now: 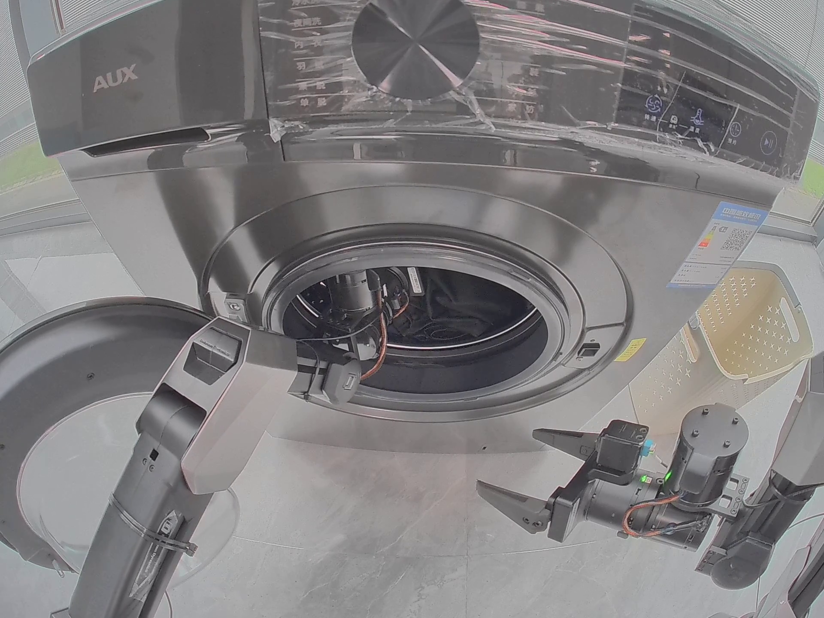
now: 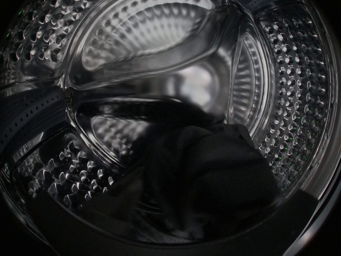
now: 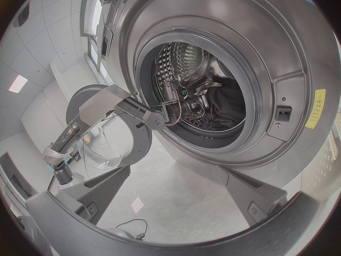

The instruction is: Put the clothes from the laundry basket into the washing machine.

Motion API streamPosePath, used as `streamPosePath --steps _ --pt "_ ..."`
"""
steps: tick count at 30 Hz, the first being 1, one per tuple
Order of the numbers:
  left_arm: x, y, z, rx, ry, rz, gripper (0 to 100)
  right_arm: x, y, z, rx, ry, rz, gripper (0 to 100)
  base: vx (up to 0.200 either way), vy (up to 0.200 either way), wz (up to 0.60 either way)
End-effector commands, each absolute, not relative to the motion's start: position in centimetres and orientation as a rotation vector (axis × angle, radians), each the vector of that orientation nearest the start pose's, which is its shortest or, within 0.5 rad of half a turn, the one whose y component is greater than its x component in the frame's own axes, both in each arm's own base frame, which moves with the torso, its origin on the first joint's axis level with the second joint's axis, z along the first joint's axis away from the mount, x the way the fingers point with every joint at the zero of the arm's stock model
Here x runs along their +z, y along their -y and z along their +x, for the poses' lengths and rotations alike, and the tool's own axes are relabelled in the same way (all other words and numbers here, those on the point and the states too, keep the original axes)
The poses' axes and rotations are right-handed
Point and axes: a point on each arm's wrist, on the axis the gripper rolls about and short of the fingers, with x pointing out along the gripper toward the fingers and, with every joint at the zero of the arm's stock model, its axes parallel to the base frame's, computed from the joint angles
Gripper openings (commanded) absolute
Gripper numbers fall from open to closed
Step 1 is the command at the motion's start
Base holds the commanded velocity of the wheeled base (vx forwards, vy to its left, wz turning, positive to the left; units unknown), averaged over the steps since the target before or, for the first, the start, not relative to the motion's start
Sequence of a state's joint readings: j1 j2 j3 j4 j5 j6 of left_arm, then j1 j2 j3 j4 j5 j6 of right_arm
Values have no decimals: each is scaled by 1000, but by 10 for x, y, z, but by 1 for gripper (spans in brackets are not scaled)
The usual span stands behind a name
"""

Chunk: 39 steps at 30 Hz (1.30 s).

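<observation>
The washing machine point(image 1: 429, 199) stands with its round opening facing me. Dark clothes point(image 2: 213, 168) lie in a heap on the floor of the steel drum point(image 2: 291, 72); they also show through the opening point(image 1: 468, 302) point(image 3: 227, 105). My left arm reaches through the opening, and my left gripper point(image 3: 213, 100) is inside the drum above the dark heap, fingers spread, dark cloth over and between them. My right gripper point(image 1: 506, 461) point(image 3: 170, 171) hangs open and empty over the floor, below and to the right of the opening. The cream laundry basket point(image 1: 755, 328) stands to the right of the machine.
The machine's round door point(image 1: 77, 388) is swung wide open on the left, beside my left arm. Pale tiled floor point(image 1: 386, 517) lies in front of the machine. The rim of the opening point(image 1: 584, 302) surrounds my left forearm.
</observation>
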State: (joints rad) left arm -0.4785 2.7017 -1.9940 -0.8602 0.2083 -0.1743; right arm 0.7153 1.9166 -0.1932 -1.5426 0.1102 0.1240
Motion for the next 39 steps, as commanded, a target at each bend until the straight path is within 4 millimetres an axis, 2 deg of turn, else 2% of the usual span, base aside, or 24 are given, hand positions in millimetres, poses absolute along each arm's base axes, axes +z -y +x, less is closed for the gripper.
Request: streamPosePath --steps 1,8,13,15,16,20,24,28,32,35,39 --pt "106 263 469 -322 69 -249 100 79 -166 187 810 -230 61 100 0 0 0" --pt "116 274 410 -419 -104 -209 100 79 -166 187 810 -233 60 100 0 0 0" --pt "115 270 377 -447 -184 -156 100 79 -166 187 810 -232 60 100 0 0 0" --pt "115 268 372 -451 -196 -140 100 79 -166 187 810 -232 60 100 0 0 0" --pt "113 266 359 -461 -222 -113 100 79 -165 187 809 -231 61 100 0 0 0" --pt "115 265 336 -487 -253 -94 100 79 -165 187 809 -231 61 100 0 0 0" --pt "119 263 323 -505 -247 -95 100 79 -165 187 807 -233 60 100 0 0 0" --pt "126 260 318 -507 -208 -112 100 79 -165 187 809 -232 61 100 0 0 0" --pt "129 258 324 -501 -161 -135 100 79 -165 188 807 -231 61 100 0 0 0" --pt "114 265 335 -501 -158 -135 100 79 -166 187 810 -232 60 100 0 0 0" --pt "87 273 360 -485 -165 -133 100 79 -165 187 808 -233 60 100 0 0 0"
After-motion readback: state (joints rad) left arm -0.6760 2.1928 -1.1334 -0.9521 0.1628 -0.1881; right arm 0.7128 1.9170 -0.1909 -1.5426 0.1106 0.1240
